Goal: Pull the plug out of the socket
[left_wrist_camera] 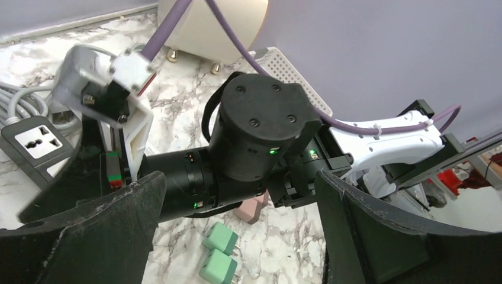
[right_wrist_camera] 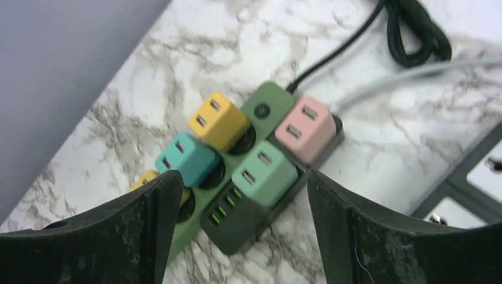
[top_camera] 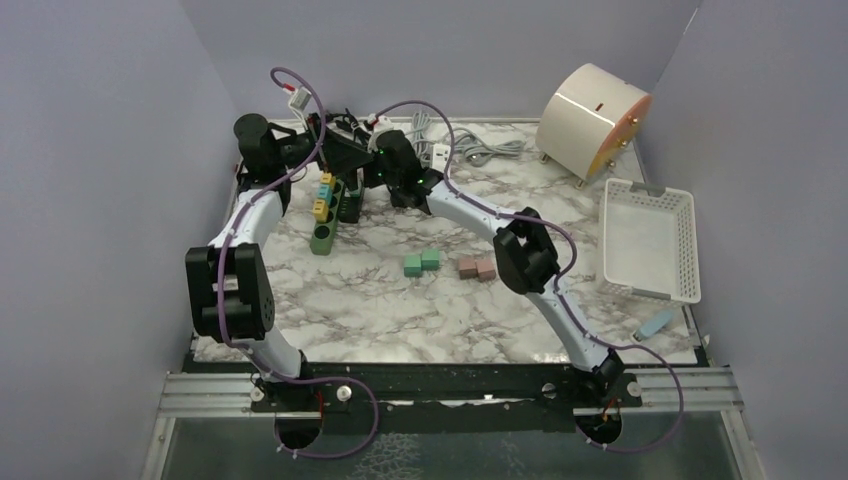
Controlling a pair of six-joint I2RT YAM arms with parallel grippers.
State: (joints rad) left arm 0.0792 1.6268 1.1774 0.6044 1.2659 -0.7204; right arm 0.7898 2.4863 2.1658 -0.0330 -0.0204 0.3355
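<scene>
A light green power strip (right_wrist_camera: 177,231) carries a yellow plug (right_wrist_camera: 218,120), a teal plug (right_wrist_camera: 185,157) and a second yellow plug (right_wrist_camera: 145,178) half hidden by my finger. Tight against it lies a dark socket strip (right_wrist_camera: 248,222) with a mint green plug (right_wrist_camera: 264,171) and a pink plug (right_wrist_camera: 304,129) in it. My right gripper (right_wrist_camera: 243,177) hovers open over the mint green plug, touching nothing. My left gripper (left_wrist_camera: 240,177) is open too, with only the right arm's wrist (left_wrist_camera: 260,127) in front of it. Both strips (top_camera: 330,215) lie at the table's back left.
Two loose green plugs (top_camera: 421,262) and two pink ones (top_camera: 477,268) lie mid-table. A black extension socket (left_wrist_camera: 35,142) with grey cable (top_camera: 480,148) is at the back. A cream cylinder (top_camera: 595,120), a white basket (top_camera: 650,240) and a small blue item (top_camera: 655,323) are on the right.
</scene>
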